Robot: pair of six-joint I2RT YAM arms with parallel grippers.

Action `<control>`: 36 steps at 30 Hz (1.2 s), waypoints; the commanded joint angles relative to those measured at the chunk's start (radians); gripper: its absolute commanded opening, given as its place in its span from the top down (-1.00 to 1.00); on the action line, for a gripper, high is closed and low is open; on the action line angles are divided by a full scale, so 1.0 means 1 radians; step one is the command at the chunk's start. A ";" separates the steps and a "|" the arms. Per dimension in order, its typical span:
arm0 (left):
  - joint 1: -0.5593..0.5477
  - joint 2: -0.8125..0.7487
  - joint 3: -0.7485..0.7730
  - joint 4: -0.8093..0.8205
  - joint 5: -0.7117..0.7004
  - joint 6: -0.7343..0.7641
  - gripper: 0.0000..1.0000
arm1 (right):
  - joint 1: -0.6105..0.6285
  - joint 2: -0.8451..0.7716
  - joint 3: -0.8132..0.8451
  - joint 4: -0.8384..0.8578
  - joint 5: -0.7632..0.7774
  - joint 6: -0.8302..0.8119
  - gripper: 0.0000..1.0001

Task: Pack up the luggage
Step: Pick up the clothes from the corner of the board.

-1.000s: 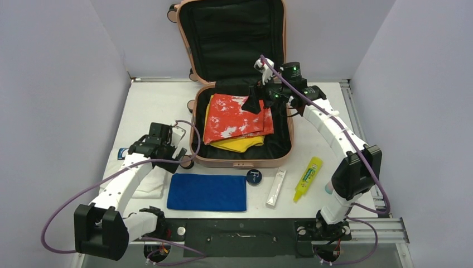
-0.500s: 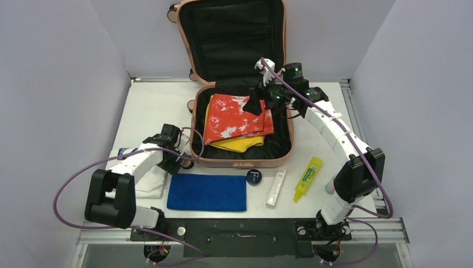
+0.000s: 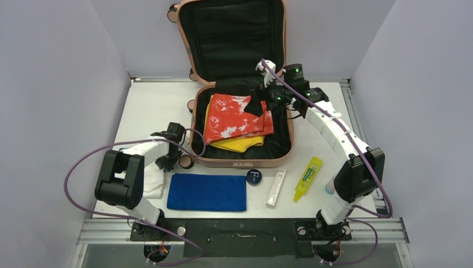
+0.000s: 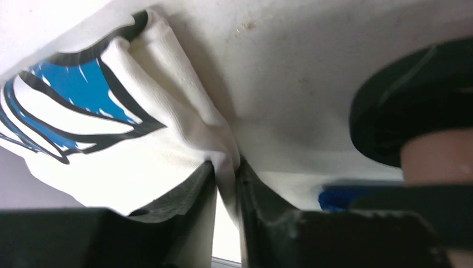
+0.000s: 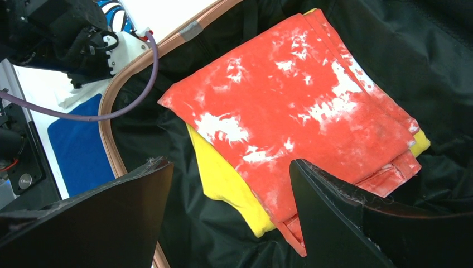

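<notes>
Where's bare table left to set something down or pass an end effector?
Bare table far left, between its left edge and the luggage. Another strip right of the luggage, though the right arm hangs over it. The near edge is crowded: white shirt, blue towel, round tin, white tube, yellow bottle.

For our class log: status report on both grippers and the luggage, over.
Left gripper shut on white garment. Right gripper open over red shirt inside luggage. Luggage lid up, no obstruction seen.

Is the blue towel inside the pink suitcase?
No, the blue towel lies flat on the table, in front of the suitcase.
</notes>
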 commanded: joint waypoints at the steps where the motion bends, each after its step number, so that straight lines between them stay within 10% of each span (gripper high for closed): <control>1: 0.019 0.107 0.000 0.075 0.022 -0.017 0.80 | -0.009 -0.020 0.035 0.018 -0.011 -0.015 -0.57; 36: 0.334 -0.131 0.433 0.048 0.688 0.017 1.00 | -0.008 -0.002 0.096 -0.020 -0.055 0.033 -0.60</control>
